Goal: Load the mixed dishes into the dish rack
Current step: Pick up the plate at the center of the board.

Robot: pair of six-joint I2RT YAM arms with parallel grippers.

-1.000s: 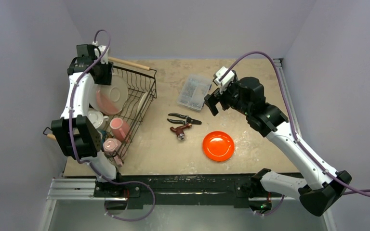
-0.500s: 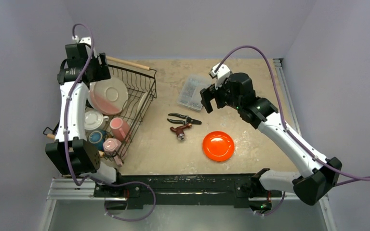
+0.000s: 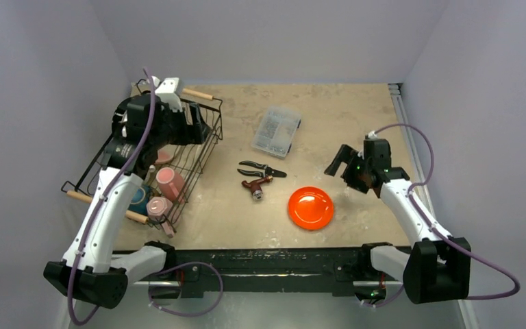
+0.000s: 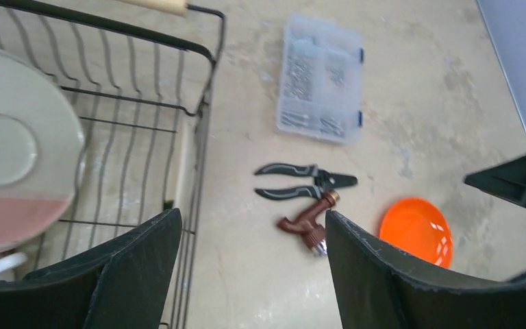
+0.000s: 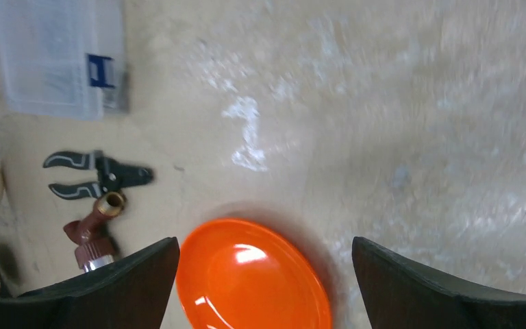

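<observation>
The black wire dish rack (image 3: 204, 156) stands at the left and holds two pink mugs (image 3: 170, 182), a teal piece (image 3: 139, 199) and a cream-and-pink plate (image 4: 14, 157) on edge. An orange plate (image 3: 310, 208) lies flat on the table at front centre. My left gripper (image 3: 198, 131) is open and empty over the rack's far right side; its wrist view looks past the rack wall (image 4: 198, 110) to the table. My right gripper (image 3: 337, 163) is open and empty, above and just right of the orange plate (image 5: 253, 281), which lies between its fingers (image 5: 130, 274) in the wrist view.
A clear compartment box (image 3: 276, 131) lies at the back centre. Black pliers (image 3: 263, 168) and a brown-red tap fitting (image 3: 256, 186) lie between the rack and the orange plate. Grey walls close in the table on three sides.
My left arm swung from the rack's far left corner to over its right side. My right arm drew back from the clear box to the right of the orange plate.
</observation>
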